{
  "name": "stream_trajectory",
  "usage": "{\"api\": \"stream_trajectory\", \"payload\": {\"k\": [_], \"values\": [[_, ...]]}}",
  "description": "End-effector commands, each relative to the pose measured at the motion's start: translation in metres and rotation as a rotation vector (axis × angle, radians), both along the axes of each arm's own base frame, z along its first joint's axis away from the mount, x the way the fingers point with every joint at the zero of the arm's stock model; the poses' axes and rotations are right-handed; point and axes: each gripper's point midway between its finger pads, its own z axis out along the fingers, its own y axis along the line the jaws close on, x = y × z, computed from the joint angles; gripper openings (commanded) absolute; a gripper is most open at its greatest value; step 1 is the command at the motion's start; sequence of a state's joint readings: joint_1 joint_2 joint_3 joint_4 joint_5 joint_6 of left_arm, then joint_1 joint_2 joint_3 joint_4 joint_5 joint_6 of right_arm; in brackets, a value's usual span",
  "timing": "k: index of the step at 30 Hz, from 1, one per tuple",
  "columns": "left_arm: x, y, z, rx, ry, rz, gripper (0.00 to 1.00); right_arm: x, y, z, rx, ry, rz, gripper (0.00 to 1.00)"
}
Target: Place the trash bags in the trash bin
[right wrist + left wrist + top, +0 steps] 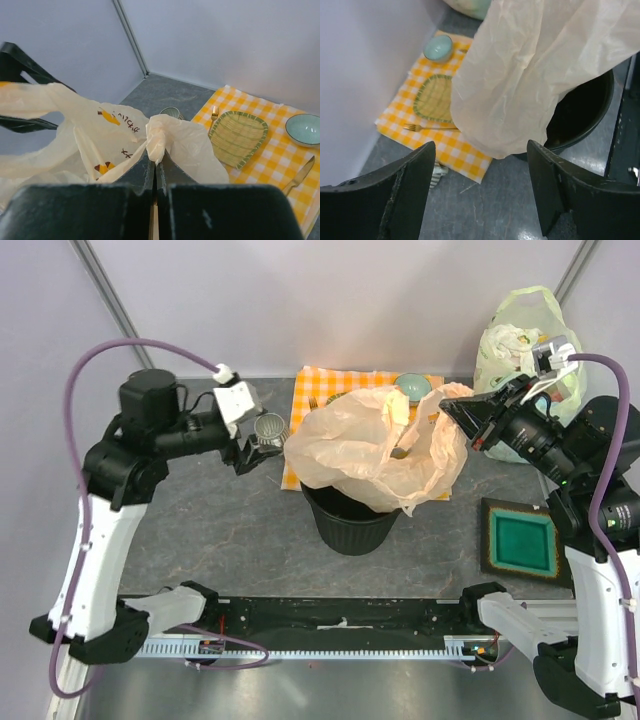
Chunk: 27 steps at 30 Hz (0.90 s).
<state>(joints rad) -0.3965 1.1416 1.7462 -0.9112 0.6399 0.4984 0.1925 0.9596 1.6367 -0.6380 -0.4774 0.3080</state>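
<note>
The pale peach trash bag (370, 450) lies spread over the mouth of the black trash bin (350, 525) and spills past its rim on both sides. My right gripper (452, 416) is shut on a bunched fold of the bag (167, 132) at its right edge, and the fingers (142, 172) pinch the plastic between them. My left gripper (250, 454) hangs open just left of the bag, holding nothing. From the left wrist, the bag (540, 70) covers most of the bin (587, 107), with the open gripper (480, 192) above bare table.
Behind the bin lies a yellow checked cloth (318, 390) with a teal bowl (412, 386), a woven plate (237, 137), a fork (422, 128) and a knife (299, 176). A grey mug (268, 428) stands by the left gripper. At right are a pale green bag (520, 340) and a square green dish (522, 542).
</note>
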Motion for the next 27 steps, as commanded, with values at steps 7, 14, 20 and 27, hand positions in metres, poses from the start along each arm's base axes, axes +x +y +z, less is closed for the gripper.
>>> {"api": "stream_trajectory", "payload": {"k": [7,14,20,27], "values": [[0.004,-0.079,-0.101,0.261,0.138,-0.253,0.38,0.004,0.008,0.017,0.047,-0.046,0.04,0.0],[0.01,-0.111,-0.158,0.337,0.19,-0.241,0.22,0.021,0.012,0.001,0.069,-0.004,0.039,0.0],[0.025,-0.118,-0.174,0.376,0.247,-0.203,0.4,0.038,0.017,-0.019,0.086,0.042,0.044,0.0],[0.01,-0.093,-0.082,0.21,0.125,-0.187,0.73,0.043,0.021,-0.038,0.095,0.082,0.061,0.0]]}}
